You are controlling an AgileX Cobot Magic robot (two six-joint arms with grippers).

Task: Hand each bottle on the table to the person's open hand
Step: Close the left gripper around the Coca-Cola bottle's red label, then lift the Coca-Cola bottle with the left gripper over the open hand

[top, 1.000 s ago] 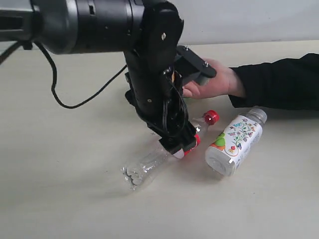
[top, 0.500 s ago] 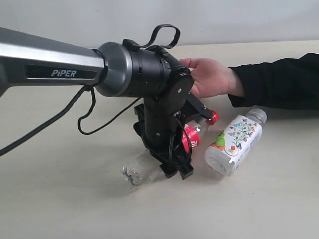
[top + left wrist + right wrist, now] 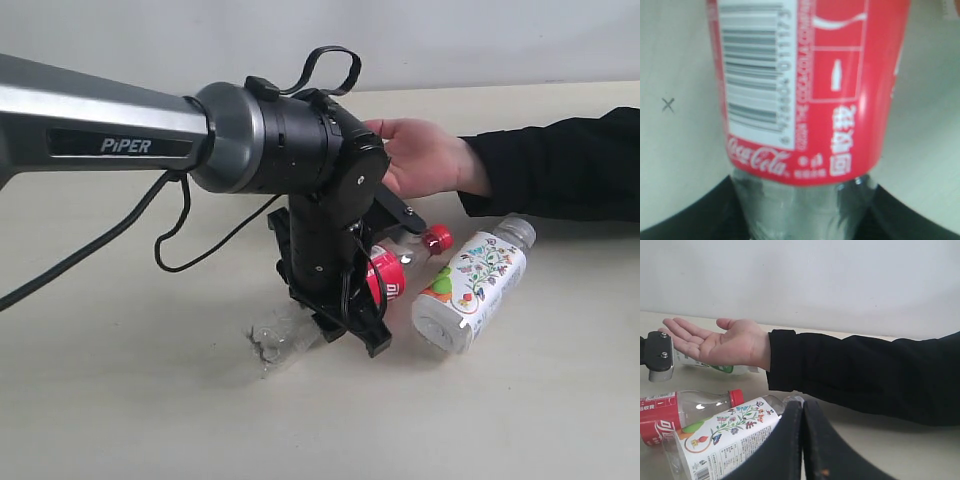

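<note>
The clear bottle with red label and red cap (image 3: 395, 275) lies slanted on the table (image 3: 120, 400), its clear base (image 3: 275, 335) low at the left. My left gripper (image 3: 345, 318) is shut on its clear body just below the label (image 3: 805, 100). The white floral-labelled bottle (image 3: 470, 285) lies beside it to the right. The person's open hand (image 3: 425, 155) is held palm up behind the arm. The white-and-green bottle (image 3: 715, 367) lies behind that hand (image 3: 715, 342). My right gripper (image 3: 802, 405) is shut and empty near the floral bottle (image 3: 725, 440). No yellow bottle is in view.
The person's black sleeve (image 3: 560, 165) stretches across the back right of the table. My left arm's thick grey link (image 3: 100, 135) and its black cable (image 3: 190, 250) hang over the left half. A small pencilled cross (image 3: 668, 104) marks the tabletop.
The left arm swung down from over the bottle and its gripper closed on the clear bottle. In the last half second the bottle's base and cap shifted slightly up and right.
</note>
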